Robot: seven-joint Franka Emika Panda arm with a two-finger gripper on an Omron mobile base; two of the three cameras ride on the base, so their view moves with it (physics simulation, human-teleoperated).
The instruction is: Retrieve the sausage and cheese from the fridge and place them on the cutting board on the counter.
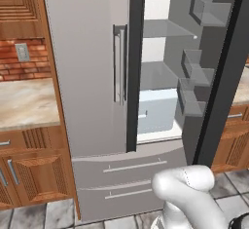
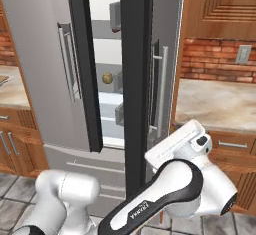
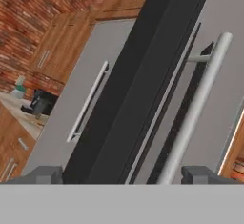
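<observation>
The fridge [image 1: 87,77] stands with its left door closed and its right door [image 2: 137,79] swung open, black edge toward me. My gripper [image 3: 124,175] is open, its fingertips [image 3: 43,174] wide apart on either side of the open door's grey bar handle [image 3: 195,104]. The white hand [image 2: 175,145] sits low beside that handle [image 2: 161,89]. Inside the fridge, a small dark reddish thing [image 2: 116,29] peeks from an upper shelf; it may be the sausage. A round tan item [image 2: 107,77] lies on a middle shelf. I cannot pick out the cheese. The cutting board is out of view.
The beige counter [image 1: 24,101] flanks the fridge on both sides [image 2: 215,104], over brown cabinets. A black coffee machine [image 3: 40,105] stands on the far counter. Grey shelves, door bins [image 1: 194,72] and a pale drawer [image 1: 155,111] fill the fridge; two freezer drawers [image 1: 131,167] lie below.
</observation>
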